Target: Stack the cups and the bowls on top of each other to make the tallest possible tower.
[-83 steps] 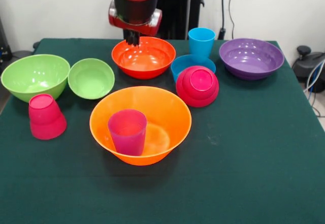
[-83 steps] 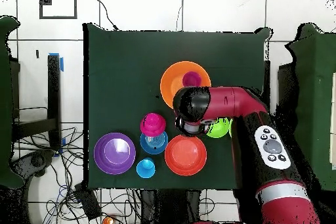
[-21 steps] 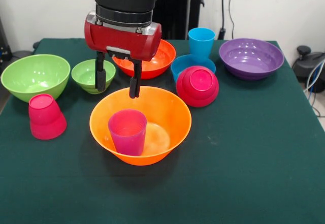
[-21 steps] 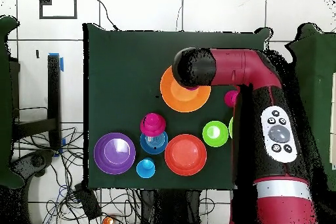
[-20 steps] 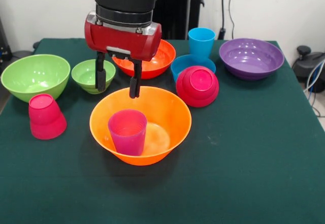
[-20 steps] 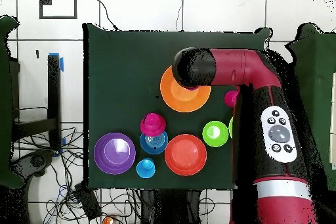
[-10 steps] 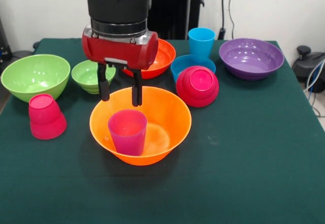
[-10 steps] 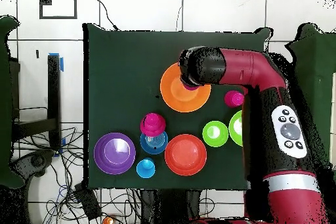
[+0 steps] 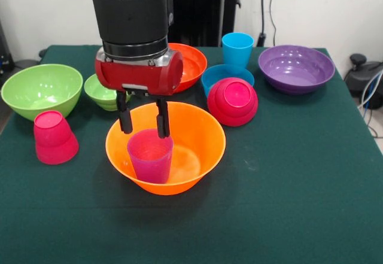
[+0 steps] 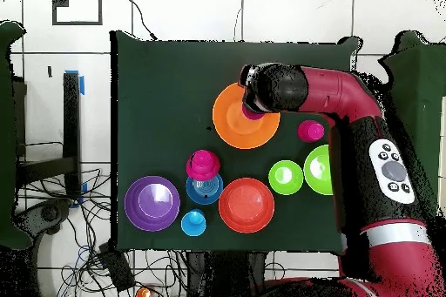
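We have 2 cameras: 1 low and close across the green table (image 9: pixel 299 204), 1 high, straight above it; both share the large orange bowl (image 9: pixel 203 133).

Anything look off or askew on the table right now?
Nothing spilled or damaged. Two oddities: the pink-red small bowl lies upended, leaning on the blue small bowl, and the red-pink cup stands upside down. The purple-magenta cup stands upright inside the orange bowl, under the open gripper.
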You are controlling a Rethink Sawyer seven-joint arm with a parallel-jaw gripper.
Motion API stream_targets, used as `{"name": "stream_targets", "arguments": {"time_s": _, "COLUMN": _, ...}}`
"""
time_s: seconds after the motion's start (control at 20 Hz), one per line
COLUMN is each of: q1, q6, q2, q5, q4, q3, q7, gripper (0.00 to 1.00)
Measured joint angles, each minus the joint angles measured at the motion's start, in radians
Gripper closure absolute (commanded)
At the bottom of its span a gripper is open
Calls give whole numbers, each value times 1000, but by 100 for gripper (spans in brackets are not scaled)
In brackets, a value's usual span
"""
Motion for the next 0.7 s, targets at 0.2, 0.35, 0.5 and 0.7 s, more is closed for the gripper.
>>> {"name": "stream_targets", "arguments": {"time_s": 0.2, "q1": -8, "q6": -1, "q2": 16, "q5": -1, "q4": 1, "q3": 16, "q7": 0, "gripper": 0}}
{"name": "stream_targets", "arguments": {"time_s": 0.35, "q1": -10, "q6": -1, "q2": 24, "q5": -2, "q4": 1, "q3": 22, "q7": 0, "gripper": 0}}
{"name": "stream_targets", "arguments": {"time_s": 0.5, "q1": -9, "q6": -1, "q2": 34, "q5": -4, "q4": 1, "q3": 29, "q7": 0, "gripper": 0}}
{"name": "stream_targets", "arguments": {"time_s": 0.7, "q1": -8, "q6": -1, "q2": 48, "q5": -6, "q4": 1, "q3": 29, "q7": 0, "gripper": 0}}
